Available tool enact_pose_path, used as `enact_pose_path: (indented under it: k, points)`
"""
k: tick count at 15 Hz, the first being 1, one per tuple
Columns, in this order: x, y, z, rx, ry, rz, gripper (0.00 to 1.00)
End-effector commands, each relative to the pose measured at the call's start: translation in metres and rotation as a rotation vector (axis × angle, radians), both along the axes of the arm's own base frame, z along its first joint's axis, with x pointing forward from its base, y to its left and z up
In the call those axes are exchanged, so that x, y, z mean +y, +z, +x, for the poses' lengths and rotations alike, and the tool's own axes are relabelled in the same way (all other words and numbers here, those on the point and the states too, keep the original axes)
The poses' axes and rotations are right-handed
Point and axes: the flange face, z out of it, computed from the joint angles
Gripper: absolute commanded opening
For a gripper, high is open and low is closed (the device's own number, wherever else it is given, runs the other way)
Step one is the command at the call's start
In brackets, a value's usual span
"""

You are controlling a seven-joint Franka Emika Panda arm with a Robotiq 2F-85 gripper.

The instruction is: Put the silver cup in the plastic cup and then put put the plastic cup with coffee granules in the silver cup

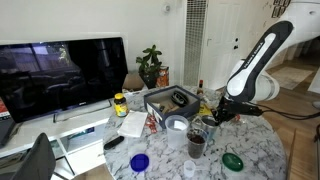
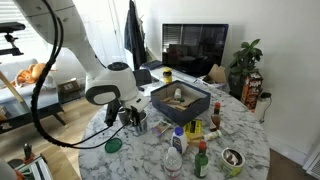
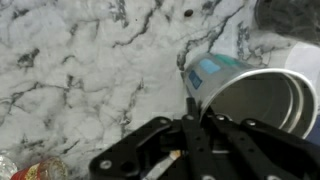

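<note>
Gripper (image 3: 190, 118) was right down at the rim of the silver cup (image 3: 250, 95)!
Fingers were drawn close together there, but clenched or not, I couldn't tell. The cup stood upright on the marble table (image 3: 90, 70). In an exterior view the plastic cup (image 1: 177, 125) stood upright, with the plastic cup with coffee granules (image 1: 196, 146) near it.

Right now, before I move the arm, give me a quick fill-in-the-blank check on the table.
1. The coffee cup stands ___ on the table.
2. The lid nearest that cup is ___ in colour.
3. The table is white ___ with dark veins.
Missing words: upright; green; marble.
</note>
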Motion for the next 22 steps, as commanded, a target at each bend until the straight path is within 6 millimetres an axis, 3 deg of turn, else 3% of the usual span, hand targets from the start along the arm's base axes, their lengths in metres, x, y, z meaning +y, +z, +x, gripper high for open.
enact_pose_path:
  k: [1,4,12,16,19,22]
  points:
    - [-0.011,0.0,-0.005,0.014,0.008,-0.002,0.0]
    - [-0.008,0.015,-0.002,-0.009,0.024,0.01,0.01]
    - [0.02,0.114,-0.004,-0.182,0.148,-0.039,0.01]
    - [0.039,0.163,0.007,-0.282,0.196,-0.007,0.01]
    - [0.063,0.167,0.014,-0.276,0.243,0.047,0.01]
    - [0.079,0.154,0.023,-0.241,0.273,0.091,0.01]
